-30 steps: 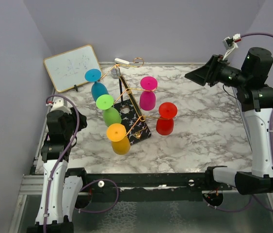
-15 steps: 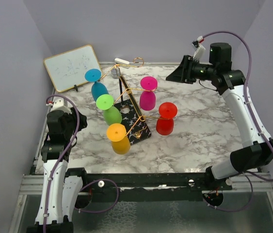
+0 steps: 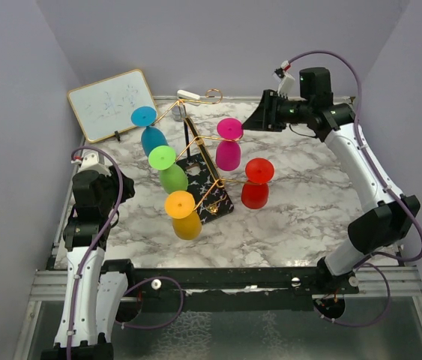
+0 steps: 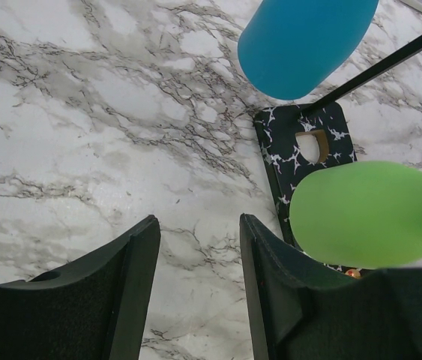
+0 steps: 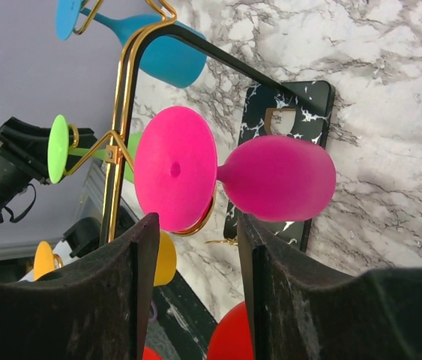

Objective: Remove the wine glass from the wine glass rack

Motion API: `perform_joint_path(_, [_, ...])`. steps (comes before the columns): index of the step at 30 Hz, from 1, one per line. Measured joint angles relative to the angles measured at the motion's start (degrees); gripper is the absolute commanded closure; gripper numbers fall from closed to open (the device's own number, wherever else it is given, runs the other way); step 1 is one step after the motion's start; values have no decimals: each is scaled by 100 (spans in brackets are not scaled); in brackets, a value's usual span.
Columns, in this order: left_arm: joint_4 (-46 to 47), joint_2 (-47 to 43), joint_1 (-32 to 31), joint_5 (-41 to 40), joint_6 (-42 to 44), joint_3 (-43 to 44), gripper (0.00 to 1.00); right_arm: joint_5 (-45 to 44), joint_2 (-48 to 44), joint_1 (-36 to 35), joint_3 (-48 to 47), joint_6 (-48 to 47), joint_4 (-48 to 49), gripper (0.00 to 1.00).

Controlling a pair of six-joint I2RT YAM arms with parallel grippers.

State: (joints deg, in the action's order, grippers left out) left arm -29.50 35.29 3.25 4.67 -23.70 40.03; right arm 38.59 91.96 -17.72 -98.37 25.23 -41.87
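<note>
Right wrist view, right hand (image 5: pixel 196 229) partly open, empty, pink wine glass (image 5: pixel 278 180) just ahead, seemingly untouched

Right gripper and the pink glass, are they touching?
Cannot tell. The right wrist view shows the pink glass just ahead of the open fingers, its foot's edge lining up with one tip; the top view shows no clear gap either.
</note>
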Motion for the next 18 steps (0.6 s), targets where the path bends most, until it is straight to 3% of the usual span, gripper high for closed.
perform_joint_path(18, [0,-7,0,-2,0,0,51,-321,304,-428,-278,-4,144,55])
